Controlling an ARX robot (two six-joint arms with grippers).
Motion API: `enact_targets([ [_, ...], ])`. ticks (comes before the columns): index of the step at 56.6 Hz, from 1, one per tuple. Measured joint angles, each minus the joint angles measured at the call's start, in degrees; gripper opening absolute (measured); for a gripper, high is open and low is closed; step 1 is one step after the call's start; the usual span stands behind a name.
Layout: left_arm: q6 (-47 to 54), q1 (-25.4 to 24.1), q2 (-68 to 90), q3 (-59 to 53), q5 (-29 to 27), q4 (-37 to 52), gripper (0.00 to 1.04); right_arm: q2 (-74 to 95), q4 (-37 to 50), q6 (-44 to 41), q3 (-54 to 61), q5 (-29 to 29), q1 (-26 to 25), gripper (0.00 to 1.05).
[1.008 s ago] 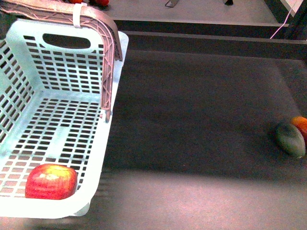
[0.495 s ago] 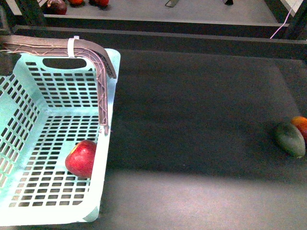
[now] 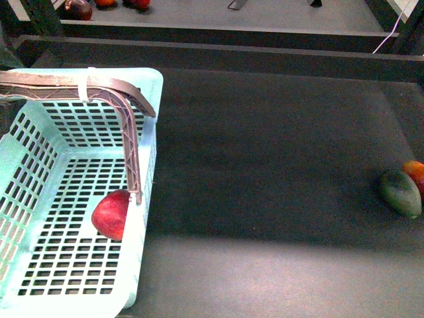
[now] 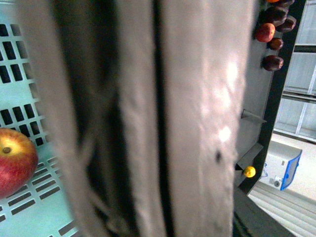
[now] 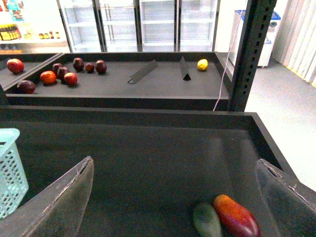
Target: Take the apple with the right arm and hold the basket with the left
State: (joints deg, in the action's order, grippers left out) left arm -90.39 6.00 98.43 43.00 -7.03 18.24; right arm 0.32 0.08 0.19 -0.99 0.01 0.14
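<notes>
The glossy red apple (image 3: 112,213) lies inside the pale turquoise basket (image 3: 40,278) at the left, against its right wall; it also shows in the left wrist view (image 4: 15,160). The brown basket handle (image 3: 99,89) arches over the basket and fills the left wrist view (image 4: 148,118). My left gripper is shut on the handle; its fingers are hidden. My right gripper (image 5: 173,197) is open and empty above the dark table, its fingers (image 5: 64,197) wide apart. Only my left gripper shows in the front view, at its left edge.
An oval dull-green fruit (image 3: 400,193) and an orange-red fruit (image 3: 415,173) lie together at the table's right edge, below my right gripper (image 5: 224,217). A raised shelf (image 5: 123,84) at the back holds several dark red fruits and a yellow one.
The basket has shifted down and left and tilted. The apple rolled from the basket's front wall to its right wall.
</notes>
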Motion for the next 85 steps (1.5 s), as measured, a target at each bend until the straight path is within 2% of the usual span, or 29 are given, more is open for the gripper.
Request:
enact_targets([
  [3,0.22,0.13,-1.03,0.0,0.0,-0.57,0.52,0.0,0.0,0.0,0.0,0.0,0.0,0.96],
  [7,0.61,0.42,-3.61,0.0,-0.39,-2.21,0.7,0.0,0.0,0.0,0.0,0.0,0.0,0.96],
  [17,1.33,1.62,-9.16,0.0,-1.4,-6.75,0.99,0.0,0.0,0.0,0.0,0.0,0.0,0.96],
  [40,1.11,9.57,-25.62,-0.26,-8.24,-18.05,0.98,0.0,0.0,0.0,0.0,0.0,0.0,0.96],
  [63,0.92,9.75,-25.77,-0.66,-8.44,-18.25,0.98,0.0,0.0,0.0,0.0,0.0,0.0,0.96],
  [64,1.4,9.75,-25.75,-0.87,-8.41,-17.77,0.97,0.0,0.0,0.0,0.0,0.0,0.0,0.96],
  [66,8.59,9.51,-25.79,-4.15,-7.98,-8.52,0.91,0.0,0.0,0.0,0.0,0.0,0.0,0.96],
  [70,36.48,7.89,-27.1,-15.02,-5.9,15.78,0.73,0.0,0.0,0.0,0.0,0.02,0.0,0.96],
  [71,46.71,7.26,-28.02,-17.55,-5.31,20.52,0.68,0.0,0.0,0.0,0.0,0.02,0.0,0.96],
  [73,58.77,6.21,-30.14,-20.57,-4.63,25.51,0.59,0.0,0.0,0.0,0.0,0.02,0.0,0.96],
  [76,72.32,5.03,-32.98,-22.93,-3.61,27.28,0.48,0.0,0.0,-0.02,0.0,0.0,0.0,0.96],
  [78,77.85,4.33,-34.64,-24.44,-3.02,27.54,0.41,0.0,0.0,0.0,0.0,0.0,0.0,0.96],
  [85,85.88,2.51,-38.21,-28.89,-1.2,27.45,0.19,0.0,0.0,0.0,0.0,0.0,0.0,0.96],
])
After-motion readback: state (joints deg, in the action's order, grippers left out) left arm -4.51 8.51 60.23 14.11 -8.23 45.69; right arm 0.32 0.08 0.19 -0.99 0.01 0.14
